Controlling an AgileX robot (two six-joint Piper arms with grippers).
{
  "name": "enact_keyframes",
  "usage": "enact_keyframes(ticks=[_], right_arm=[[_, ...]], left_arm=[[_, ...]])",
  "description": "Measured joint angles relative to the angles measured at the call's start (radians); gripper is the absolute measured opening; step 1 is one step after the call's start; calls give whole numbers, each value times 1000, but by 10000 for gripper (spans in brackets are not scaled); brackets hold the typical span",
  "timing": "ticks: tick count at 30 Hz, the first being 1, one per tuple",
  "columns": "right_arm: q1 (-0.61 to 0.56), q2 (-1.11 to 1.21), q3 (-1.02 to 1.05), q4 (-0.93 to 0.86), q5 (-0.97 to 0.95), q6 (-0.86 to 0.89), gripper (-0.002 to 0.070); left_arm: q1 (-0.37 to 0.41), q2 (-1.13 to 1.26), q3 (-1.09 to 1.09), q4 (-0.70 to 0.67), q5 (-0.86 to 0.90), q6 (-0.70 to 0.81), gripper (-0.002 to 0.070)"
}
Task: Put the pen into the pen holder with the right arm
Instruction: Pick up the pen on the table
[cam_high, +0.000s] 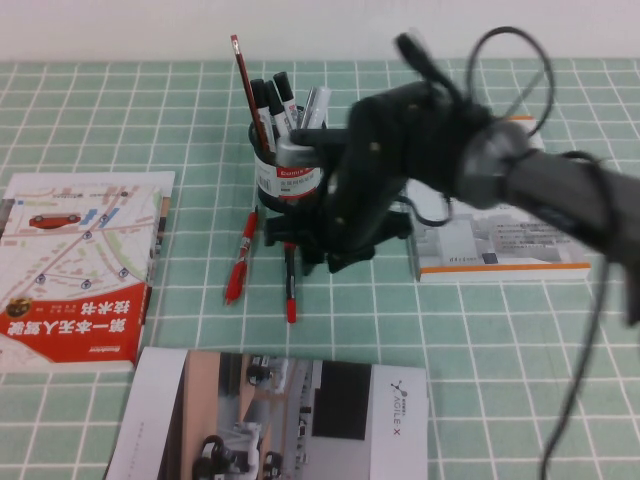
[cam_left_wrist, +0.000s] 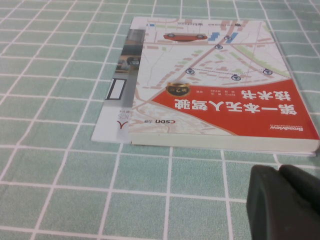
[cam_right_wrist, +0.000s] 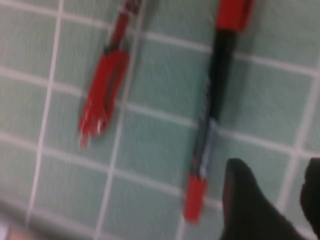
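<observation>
The pen (cam_high: 290, 285), red at both ends and black in the middle, lies on the green checked cloth just in front of the pen holder (cam_high: 287, 172). The holder is a black mesh cup with a white label and holds several markers and a pencil. The right arm reaches over from the right, and my right gripper (cam_high: 325, 258) hovers low just right of the pen. In the right wrist view the pen (cam_right_wrist: 210, 110) lies beside the gripper (cam_right_wrist: 277, 195), which is open and empty. My left gripper (cam_left_wrist: 280, 200) is shut and empty near a book, out of the high view.
An all-red pen (cam_high: 240, 262) lies left of the task pen and also shows in the right wrist view (cam_right_wrist: 102, 95). A red and white book (cam_high: 80, 265) lies at the left, a booklet (cam_high: 280, 420) at the front, and a white book (cam_high: 500, 245) under the right arm.
</observation>
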Motion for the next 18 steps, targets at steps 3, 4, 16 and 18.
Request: enact_keyframes(ticks=[3, 4, 16, 18], right_arm=[[12, 87, -123, -21, 57, 28, 249], [19, 111, -165, -29, 77, 31, 255], [69, 347, -536, -146, 251, 68, 263], [69, 361, -562, -154, 265, 68, 263]], left_arm=[[0, 0, 0, 0, 0, 0, -4], [0, 0, 0, 0, 0, 0, -4], [0, 0, 0, 0, 0, 0, -4], [0, 0, 0, 0, 0, 0, -4]])
